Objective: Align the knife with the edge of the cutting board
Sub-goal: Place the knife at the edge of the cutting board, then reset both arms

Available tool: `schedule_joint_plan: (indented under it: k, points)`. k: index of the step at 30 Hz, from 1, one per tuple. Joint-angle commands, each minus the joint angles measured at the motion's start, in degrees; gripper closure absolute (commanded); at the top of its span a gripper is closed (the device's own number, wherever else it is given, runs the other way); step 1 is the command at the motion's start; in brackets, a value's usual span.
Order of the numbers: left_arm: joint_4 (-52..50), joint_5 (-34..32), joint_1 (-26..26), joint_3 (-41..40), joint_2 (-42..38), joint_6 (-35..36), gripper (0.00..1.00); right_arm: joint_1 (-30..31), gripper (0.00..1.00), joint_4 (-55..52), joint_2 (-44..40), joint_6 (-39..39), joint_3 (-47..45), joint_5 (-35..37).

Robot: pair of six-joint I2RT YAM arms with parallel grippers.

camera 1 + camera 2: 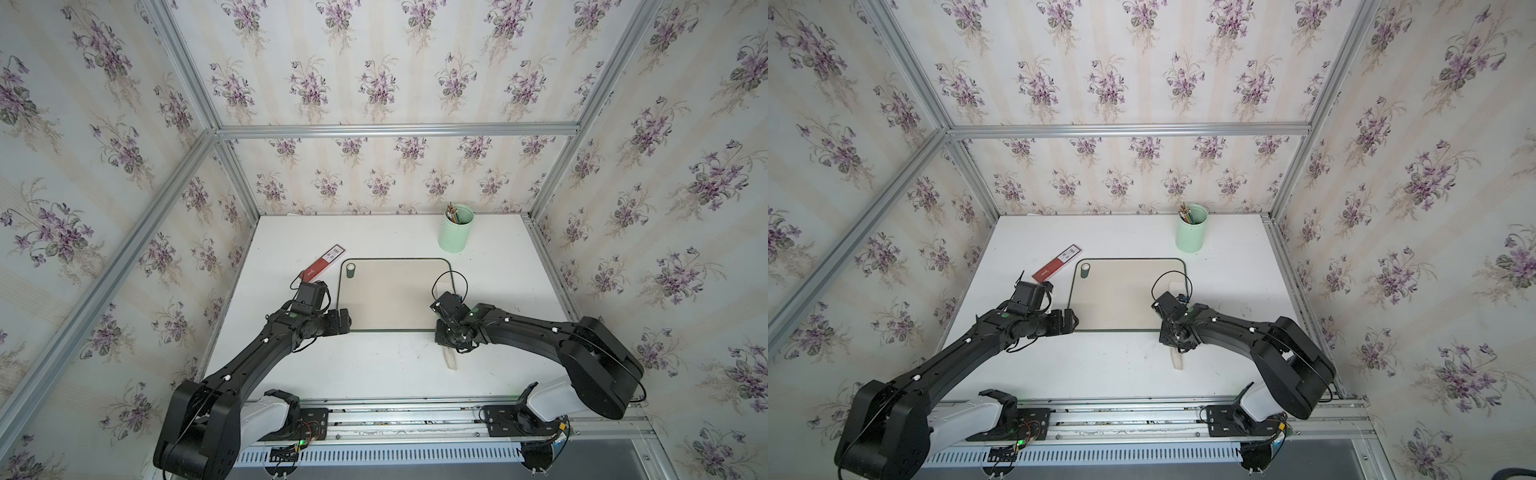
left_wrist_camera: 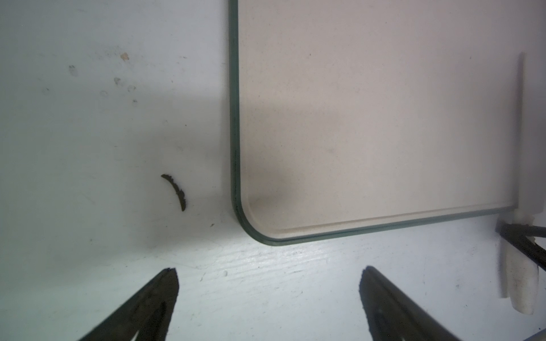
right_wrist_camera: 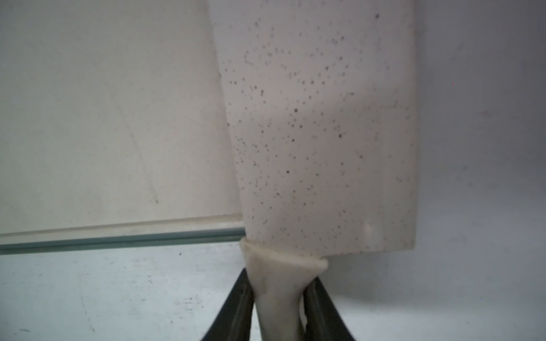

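Two claws are over the surface (image 1: 374, 365), and only one has work. The right claw (image 3: 280, 298) is opening around the slim handle of the knife (image 3: 319, 133), just behind the broad blade. The left claw (image 2: 269, 270) is spread wide and holds nothing, poised off the near left corner of the cutting board (image 1: 390, 295).

The knife is at the board's right side. Its long axis runs away from the robot: the handle pokes out past the near edge toward the arm bases, and the blade reaches on ahead of the claw. From the right wrist, the blade covers the board's right-hand edge — beige board on one side of it, bare surface on the other. Its inner edge slants a little against the board's near rim, though I can't tell whether it lies flat or is lifted slightly.

The right claw is already letting go of the knife, so to my eye no further twist about the handle is coming to bring the blade square with that hidden edge.
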Motion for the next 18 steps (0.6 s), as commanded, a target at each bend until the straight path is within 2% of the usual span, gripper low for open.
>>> schedule_joint_plan:
  k: [1,15,18]
  points:
    - [0.7,-0.3,0.0,0.2,0.0,0.5,0.01,0.1,0.65,0.1,0.1,0.1,0.0,0.5]
    - [0.7,-0.3,0.0,0.2,0.0,0.5,0.01,0.1,0.33,-0.3,-0.5,-0.4,0.2,0.3]
    - [0.5,-0.8,0.0,0.2,-0.2,0.5,0.01,0.1,0.28,-5.1,-3.2,-1.8,1.7,4.1]
